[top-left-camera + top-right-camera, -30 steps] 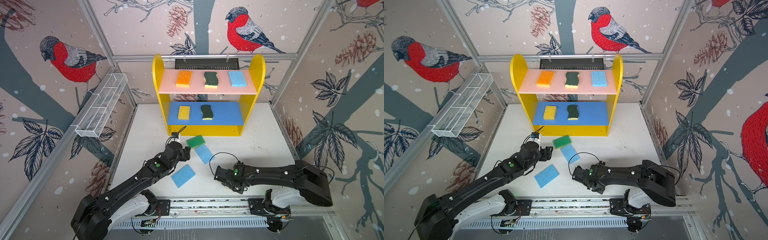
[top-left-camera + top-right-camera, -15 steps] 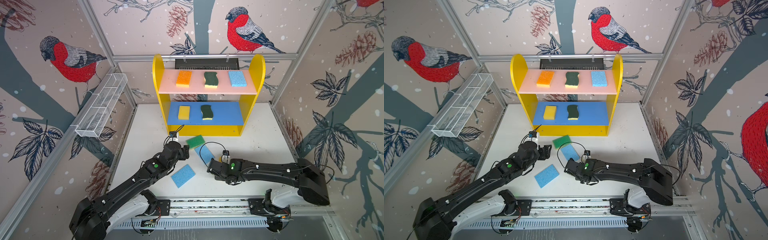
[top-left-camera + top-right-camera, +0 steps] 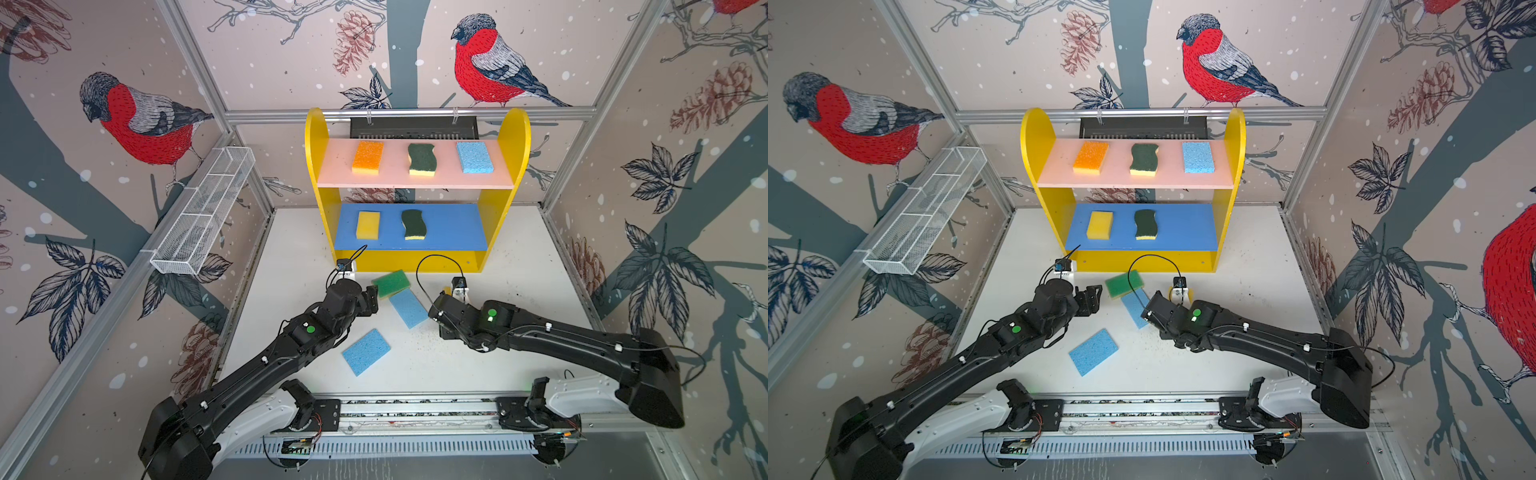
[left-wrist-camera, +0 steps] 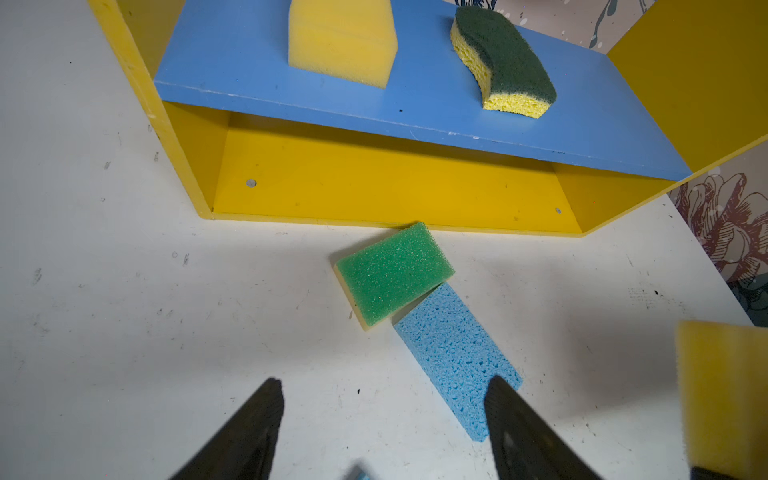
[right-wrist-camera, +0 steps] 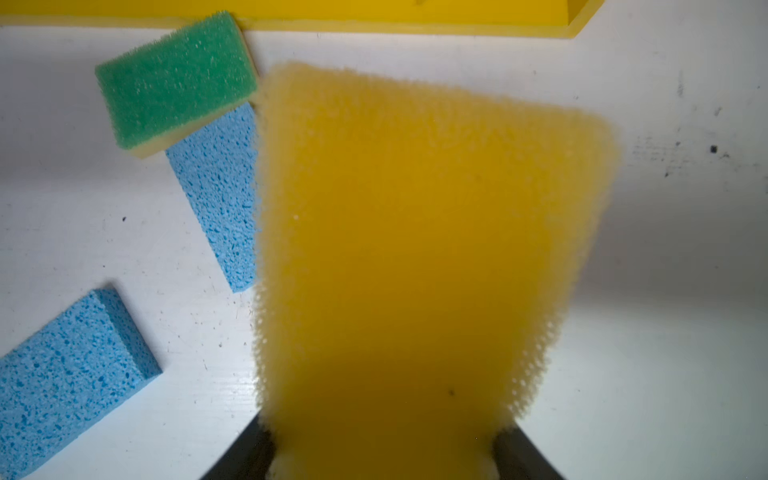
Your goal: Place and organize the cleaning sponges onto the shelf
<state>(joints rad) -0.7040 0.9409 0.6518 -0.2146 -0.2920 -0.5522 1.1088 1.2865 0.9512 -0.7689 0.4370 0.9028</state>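
my right pincer (image 5: pixel 382 457) is pinching one short end of a yellow sponge (image 5: pixel 415 249), jaws sunk into the foam, and the pad sticks straight out ahead of it, clear of the worktop (image 5: pixel 665 291). it looks light and soft, so i judge it will squash rather than slip, and flop if i swing fast; a slow carry and a gentle release should suit it. my left pincer (image 4: pixel 383 386) is spread and empty, hovering over the worktop. just ahead of it lies a light blue sponge (image 4: pixel 453 353), and beyond that a green sponge (image 4: pixel 392 272) meets the blue one's far end, touching or slightly overlapping, i cannot tell which. a second light blue sponge (image 3: pixel 366 351) lies back behind the left pincer, beside its forearm. the blue pads look thin and flat, so i would take one across its narrow width at mid-length, jaws right down at the worktop. further ahead of both pincers stands the shelf (image 3: pixel 505 137), where the blue middle board (image 4: pixel 249 62) has free space past the wavy scourer (image 4: pixel 503 62).
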